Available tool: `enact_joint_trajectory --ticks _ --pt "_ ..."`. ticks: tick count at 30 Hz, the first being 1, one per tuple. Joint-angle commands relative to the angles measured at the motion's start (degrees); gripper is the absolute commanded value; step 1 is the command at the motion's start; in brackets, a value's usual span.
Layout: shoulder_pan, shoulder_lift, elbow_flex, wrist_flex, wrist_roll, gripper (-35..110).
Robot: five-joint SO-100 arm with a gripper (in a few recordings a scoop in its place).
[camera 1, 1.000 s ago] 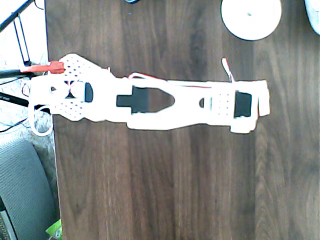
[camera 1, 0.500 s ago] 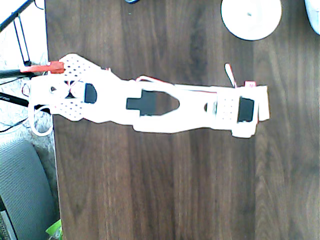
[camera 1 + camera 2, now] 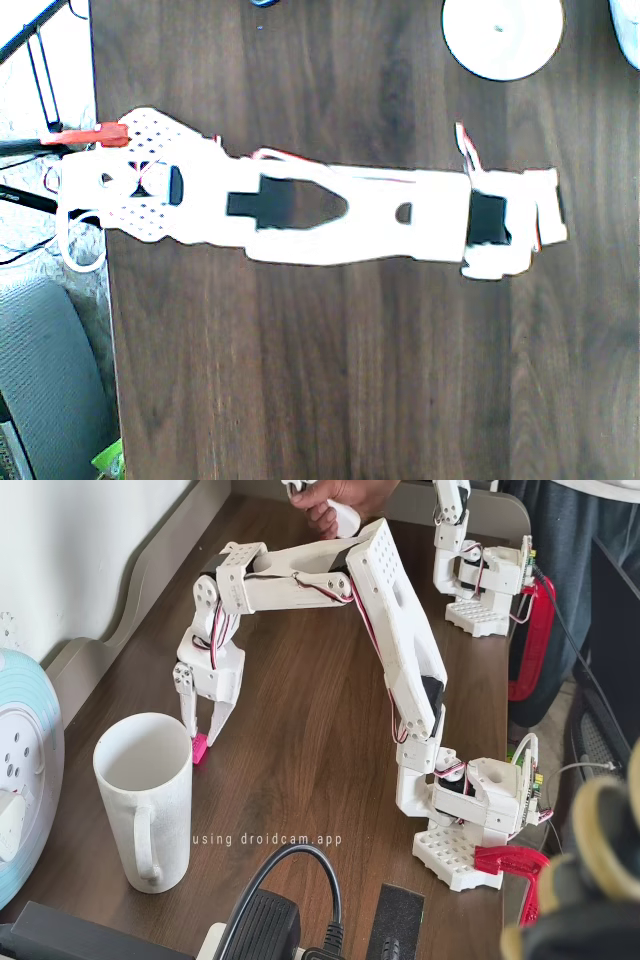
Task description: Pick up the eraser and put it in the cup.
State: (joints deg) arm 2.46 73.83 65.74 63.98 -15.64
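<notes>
In the fixed view my white gripper (image 3: 203, 735) points straight down at the table, its fingers (image 3: 217, 718) spread a little. The tiny red eraser (image 3: 200, 748) lies on the wood right at the fingertips, between them; I cannot tell whether they touch it. The tall white cup (image 3: 145, 800) stands upright just in front of the eraser. In the overhead view the arm stretches to the right, the gripper (image 3: 549, 210) is at its far end, and the cup (image 3: 502, 35) is a white disc above it. The gripper hides the eraser there.
A pale bluish-white round object (image 3: 25, 780) sits left of the cup and shows at the overhead view's top right corner (image 3: 628, 30). A black power adapter with cable (image 3: 270, 920) lies at the front edge. The arm's base (image 3: 470, 815) is clamped at the right.
The arm has reached further right and the gripper's fingers now show spread apart. The small red spot seen by the wrist half a second ago is covered.
</notes>
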Motion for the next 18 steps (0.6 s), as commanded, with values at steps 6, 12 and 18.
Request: enact_joint_trajectory --ticks 6,12,18 --pt "-9.0 26.3 -2.0 4.2 -6.7 0" --pt "-16.9 30.6 -2.0 6.1 -16.0 0" --pt "-23.4 23.1 -2.1 4.7 -27.0 0"
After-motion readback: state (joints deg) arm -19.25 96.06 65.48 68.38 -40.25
